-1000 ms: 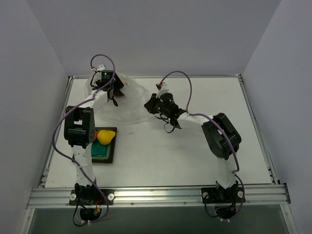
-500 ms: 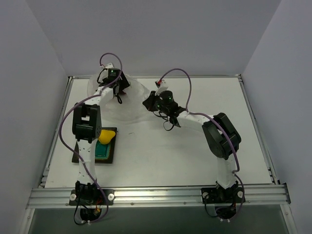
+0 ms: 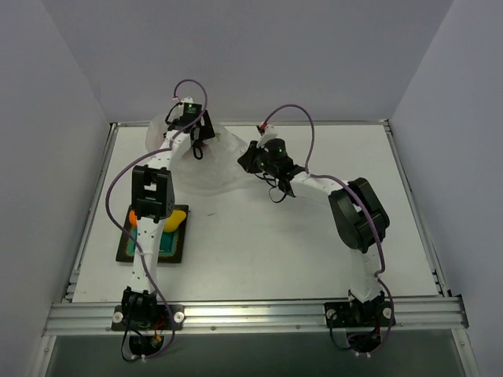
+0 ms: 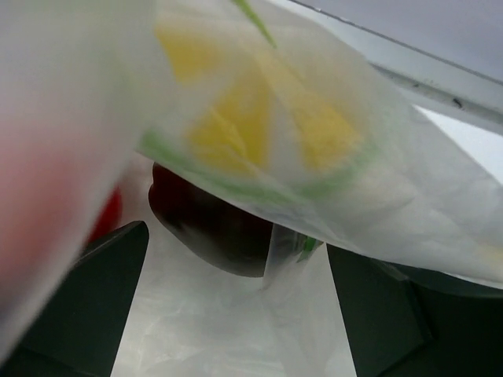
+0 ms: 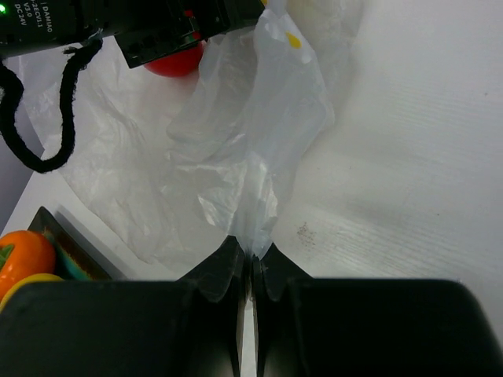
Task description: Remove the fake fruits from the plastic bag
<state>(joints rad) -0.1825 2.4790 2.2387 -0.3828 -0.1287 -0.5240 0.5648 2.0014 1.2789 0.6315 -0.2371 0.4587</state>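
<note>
The plastic bag (image 3: 212, 166) lies crumpled on the far left of the white table (image 3: 314, 251), a thin, cloudy, wrinkled film with soft yellow and green print. The left gripper (image 4: 234, 243) is pushed into it at the far end. Its dark matte fingers (image 4: 86, 306) are spread wide with nothing between them, and film drapes over the lens. Just ahead of them sits a glossy dark red fruit (image 4: 212, 228), smooth and rounded, inside the bag. A red round fruit (image 5: 174, 61), shiny plastic, rests on the film right under the left gripper.

The right gripper (image 5: 251, 263) has its fingers pinched tight on a gathered, pleated fold at the bag's right edge.

On the near left, the green square tray (image 3: 151, 259) with its dark rim carries a shiny orange fruit (image 5: 23, 253) and a yellow pear-shaped fruit (image 3: 177, 218), both outside the bag.
</note>
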